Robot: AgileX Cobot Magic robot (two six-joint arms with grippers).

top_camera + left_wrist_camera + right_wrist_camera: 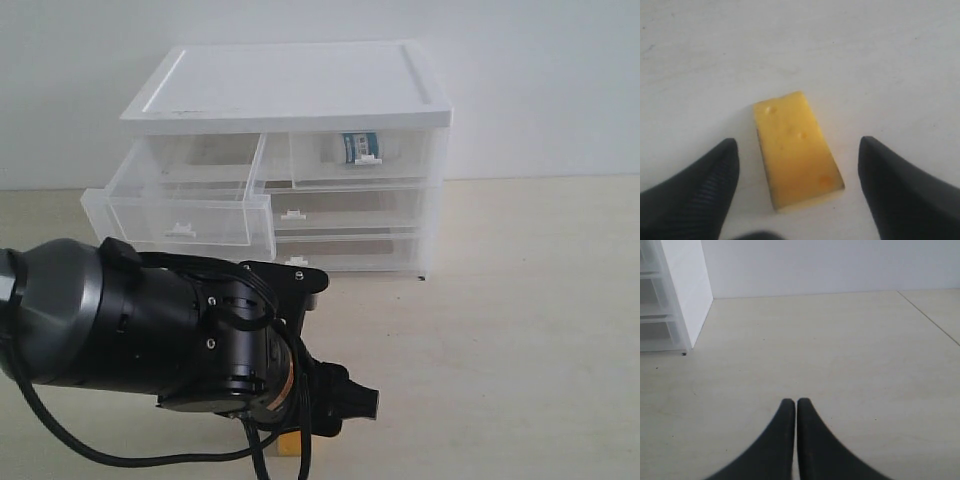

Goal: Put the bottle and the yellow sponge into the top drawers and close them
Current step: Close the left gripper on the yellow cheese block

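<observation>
The yellow sponge (797,160) lies flat on the pale table, and a sliver of the sponge (286,444) shows under the left arm in the exterior view. My left gripper (797,142) hangs over it, open, one finger on each side with a gap to the foam. The bottle (358,148) stands inside the right top drawer (400,160), which is pushed in. The left top drawer (180,205) is pulled out, and nothing shows inside it. My right gripper (792,401) is shut on nothing, high over bare table to the right of the cabinet.
The white-topped cabinet (290,85) stands at the back against the wall, its two full-width lower drawers (350,210) pushed in. The cabinet's side (687,290) shows in the right wrist view. The bulky left arm (150,325) hides the near left table.
</observation>
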